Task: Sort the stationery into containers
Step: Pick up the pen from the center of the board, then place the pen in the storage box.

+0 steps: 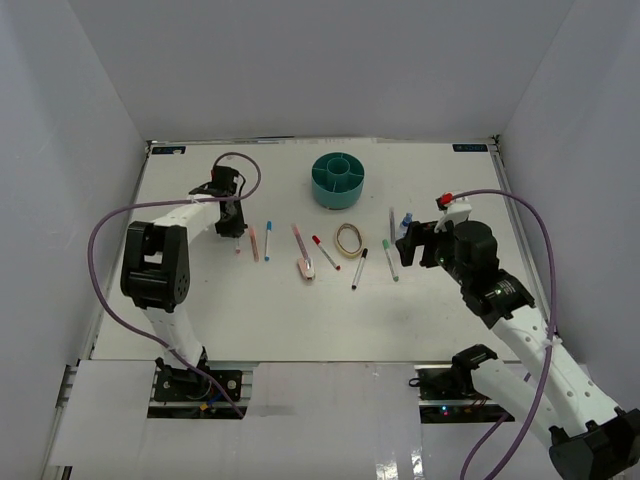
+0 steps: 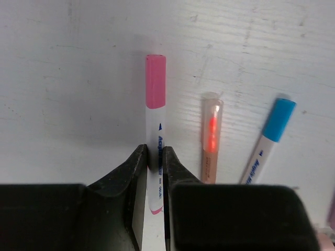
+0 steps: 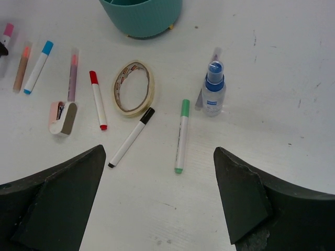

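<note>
My left pincer (image 2: 156, 157) is closed almost fully on the white barrel of the pink-capped pen (image 2: 155, 89). The pen lies on the tabletop (image 2: 63, 78), at about 8 o'clock from the teal organizer (image 1: 325, 190). At the pen's 3 o'clock lie an orange pen (image 2: 211, 136) and a blue-capped pen (image 2: 272, 128). My right pincer (image 3: 158, 151) is spread wide and holds nothing, with the green-capped pen (image 3: 181, 136) showing between its fingers.

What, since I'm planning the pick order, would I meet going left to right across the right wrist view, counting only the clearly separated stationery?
pink-capped pen → orange pen → blue-capped pen → red-capped pen → green-capped pen → blue-capped bottle
</note>
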`<state>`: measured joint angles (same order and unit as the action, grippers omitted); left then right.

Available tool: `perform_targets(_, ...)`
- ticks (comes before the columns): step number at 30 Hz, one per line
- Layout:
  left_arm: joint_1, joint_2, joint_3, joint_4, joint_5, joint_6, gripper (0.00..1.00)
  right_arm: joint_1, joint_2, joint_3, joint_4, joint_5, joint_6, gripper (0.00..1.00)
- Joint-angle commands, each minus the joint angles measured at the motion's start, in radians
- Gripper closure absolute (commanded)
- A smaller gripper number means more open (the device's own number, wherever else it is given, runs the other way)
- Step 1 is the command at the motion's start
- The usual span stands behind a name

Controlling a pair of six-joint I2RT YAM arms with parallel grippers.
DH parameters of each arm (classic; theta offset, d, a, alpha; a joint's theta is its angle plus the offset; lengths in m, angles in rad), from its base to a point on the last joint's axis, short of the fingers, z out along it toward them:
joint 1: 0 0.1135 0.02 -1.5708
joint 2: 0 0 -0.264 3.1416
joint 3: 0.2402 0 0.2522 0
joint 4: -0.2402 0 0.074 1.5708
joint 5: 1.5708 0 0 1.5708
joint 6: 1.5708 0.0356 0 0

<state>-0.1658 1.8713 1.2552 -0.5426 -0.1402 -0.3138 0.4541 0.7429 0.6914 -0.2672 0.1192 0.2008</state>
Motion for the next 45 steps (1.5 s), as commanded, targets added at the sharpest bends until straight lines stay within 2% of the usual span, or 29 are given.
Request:
perform_targets(1,-0.003,-0.167,-0.002,0.032,0.053,0.021,0.89,0.006,0.044,0.077,-0.007,-0.105,-0.049,0.10)
perform_targets(7,-0.060,-0.325,-0.062,0.105,0.184,0.093,0.90,0.006,0.108,0.149,-0.029,-0.277,-0.069,0.10)
perform_targets(11,-0.208,-0.457,-0.117,0.182,0.289,0.202,0.90,0.009,0.174,0.236,-0.001,-0.470,-0.052,0.10)
perform_targets(14,-0.297,-0.511,-0.149,0.237,0.376,0.261,0.89,0.017,0.236,0.269,0.060,-0.547,0.003,0.10)
perform_targets(18,-0.369,-0.607,-0.195,0.328,0.477,0.308,0.86,0.037,0.343,0.365,0.112,-0.608,0.061,0.10)
perform_targets(29,-0.469,-0.704,-0.246,0.380,0.521,0.403,0.83,0.101,0.521,0.514,0.218,-0.662,0.160,0.00)
perform_targets(30,-0.472,-0.709,-0.249,0.385,0.519,0.404,0.83,0.110,0.547,0.525,0.223,-0.664,0.161,0.08)
perform_targets(38,-0.475,-0.719,-0.275,0.423,0.537,0.395,0.82,0.147,0.631,0.582,0.232,-0.681,0.173,0.25)
perform_targets(42,-0.475,-0.733,-0.296,0.441,0.530,0.395,0.82,0.156,0.662,0.582,0.233,-0.691,0.178,0.42)
perform_targets(45,-0.475,-0.738,-0.313,0.467,0.528,0.394,0.82,0.159,0.671,0.580,0.235,-0.693,0.180,0.49)
